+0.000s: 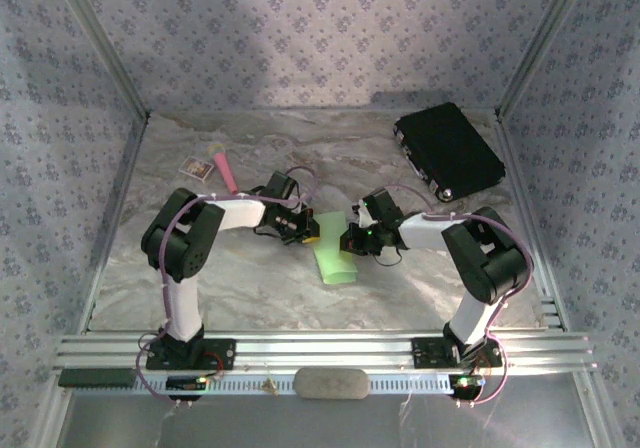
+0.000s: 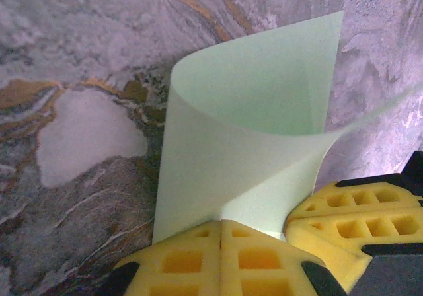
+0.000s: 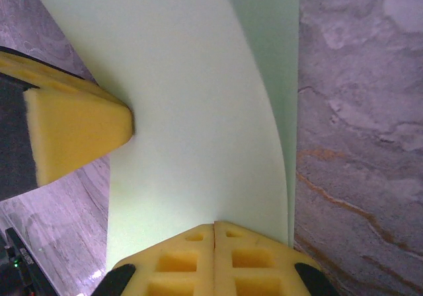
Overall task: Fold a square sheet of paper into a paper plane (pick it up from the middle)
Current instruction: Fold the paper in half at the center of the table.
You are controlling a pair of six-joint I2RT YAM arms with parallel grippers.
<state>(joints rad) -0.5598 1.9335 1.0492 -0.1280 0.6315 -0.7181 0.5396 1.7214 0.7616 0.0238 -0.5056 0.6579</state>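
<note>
This is a robotics lab test cell, not a lived-in room. Two robot arms, the left arm [image 1: 185, 243] and the right arm [image 1: 490, 258], are bolted side by side to a slotted aluminium rail [image 1: 320, 348] along the near edge of a marble-patterned tabletop [image 1: 250, 288]. Slim metal posts [image 1: 100, 40] frame the back corners. The walls [image 1: 300, 28] between them are flat flower-print backdrop panels that close in the bench at the left, the right and the back.
</note>
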